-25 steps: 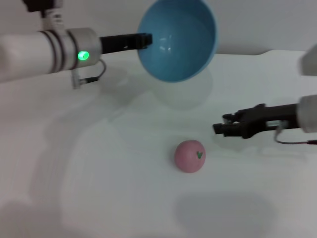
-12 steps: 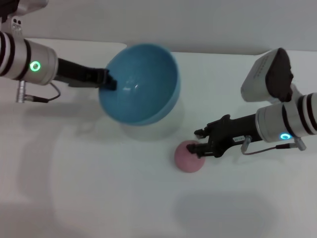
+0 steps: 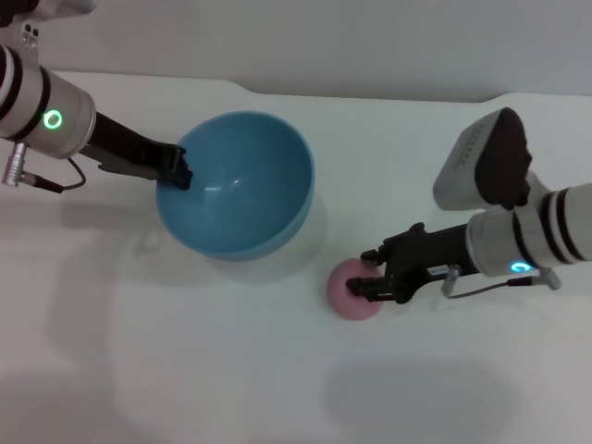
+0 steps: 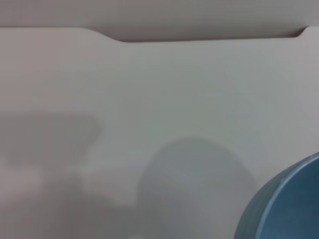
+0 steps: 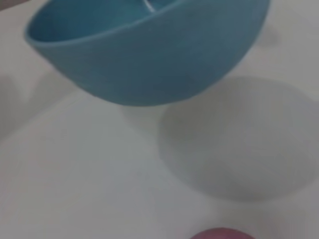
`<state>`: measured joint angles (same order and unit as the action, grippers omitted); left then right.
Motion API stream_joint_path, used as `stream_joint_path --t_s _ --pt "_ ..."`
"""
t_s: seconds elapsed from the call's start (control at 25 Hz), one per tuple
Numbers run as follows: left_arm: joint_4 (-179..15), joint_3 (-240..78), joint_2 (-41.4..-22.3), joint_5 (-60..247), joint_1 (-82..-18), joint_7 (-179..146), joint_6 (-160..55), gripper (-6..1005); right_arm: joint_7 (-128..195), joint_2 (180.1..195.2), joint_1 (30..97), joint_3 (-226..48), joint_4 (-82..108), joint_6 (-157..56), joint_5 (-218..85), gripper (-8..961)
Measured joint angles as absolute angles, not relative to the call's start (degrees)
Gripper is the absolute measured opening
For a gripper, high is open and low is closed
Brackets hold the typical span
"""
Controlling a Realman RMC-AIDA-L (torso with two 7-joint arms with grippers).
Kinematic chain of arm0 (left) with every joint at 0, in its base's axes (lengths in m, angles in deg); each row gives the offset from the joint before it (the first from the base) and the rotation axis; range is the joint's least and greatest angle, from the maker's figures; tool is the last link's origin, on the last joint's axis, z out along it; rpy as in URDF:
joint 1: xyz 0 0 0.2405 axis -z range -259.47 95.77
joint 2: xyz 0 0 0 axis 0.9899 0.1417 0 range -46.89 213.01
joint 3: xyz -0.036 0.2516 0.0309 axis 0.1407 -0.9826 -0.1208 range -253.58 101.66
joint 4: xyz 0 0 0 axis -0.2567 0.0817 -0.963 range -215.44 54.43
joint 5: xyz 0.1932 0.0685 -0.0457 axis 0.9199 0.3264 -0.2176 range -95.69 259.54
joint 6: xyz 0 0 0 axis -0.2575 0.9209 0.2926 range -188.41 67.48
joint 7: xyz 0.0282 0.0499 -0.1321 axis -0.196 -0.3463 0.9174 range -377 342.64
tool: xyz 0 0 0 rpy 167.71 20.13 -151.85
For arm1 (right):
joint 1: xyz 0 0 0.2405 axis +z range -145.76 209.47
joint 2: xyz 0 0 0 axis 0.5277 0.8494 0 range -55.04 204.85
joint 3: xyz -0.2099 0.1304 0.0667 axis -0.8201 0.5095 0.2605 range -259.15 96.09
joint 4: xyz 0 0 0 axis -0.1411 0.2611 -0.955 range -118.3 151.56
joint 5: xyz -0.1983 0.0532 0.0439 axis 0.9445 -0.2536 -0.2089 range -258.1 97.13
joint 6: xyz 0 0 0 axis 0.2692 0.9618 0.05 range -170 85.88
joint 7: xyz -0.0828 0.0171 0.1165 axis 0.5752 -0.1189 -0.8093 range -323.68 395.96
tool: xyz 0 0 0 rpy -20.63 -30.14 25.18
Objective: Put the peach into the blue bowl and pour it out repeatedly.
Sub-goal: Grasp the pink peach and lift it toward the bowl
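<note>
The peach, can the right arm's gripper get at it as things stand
Probably yes. The right gripper is already at the peach on the table, nothing between them; the left gripper holds the blue bowl off to the side.

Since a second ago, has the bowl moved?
Yes. The bowl, gripped at its rim by the left gripper, has come down and leftward from high at the table's far edge, and its opening now faces more upward.

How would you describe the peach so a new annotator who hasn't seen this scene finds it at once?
On the white table, look just right of the blue bowl gripped at its rim by the left gripper. The peach lies there, at the right gripper. It is the only small, round, pink thing.
</note>
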<state>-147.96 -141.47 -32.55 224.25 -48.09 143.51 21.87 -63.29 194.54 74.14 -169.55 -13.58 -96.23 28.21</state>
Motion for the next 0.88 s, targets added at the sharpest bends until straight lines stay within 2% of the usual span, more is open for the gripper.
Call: stream_joint_path --t_s 0.4,0.72,0.88 --pt "-148.38 -140.80 -34.18 231.33 -44.87 144.82 25.74 -2 -59.59 194.52 74.41 -180.82 -10.25 -88.34 16.02 480" --pt "-148.44 -141.09 -34.54 231.43 -43.48 145.45 25.65 -2 -59.43 194.31 73.76 -181.36 -9.87 -87.74 15.99 477" --pt "-148.20 -141.24 -34.59 231.19 -42.96 145.56 25.67 -2 -59.46 193.88 71.68 -178.65 -11.68 -89.13 15.99 367"
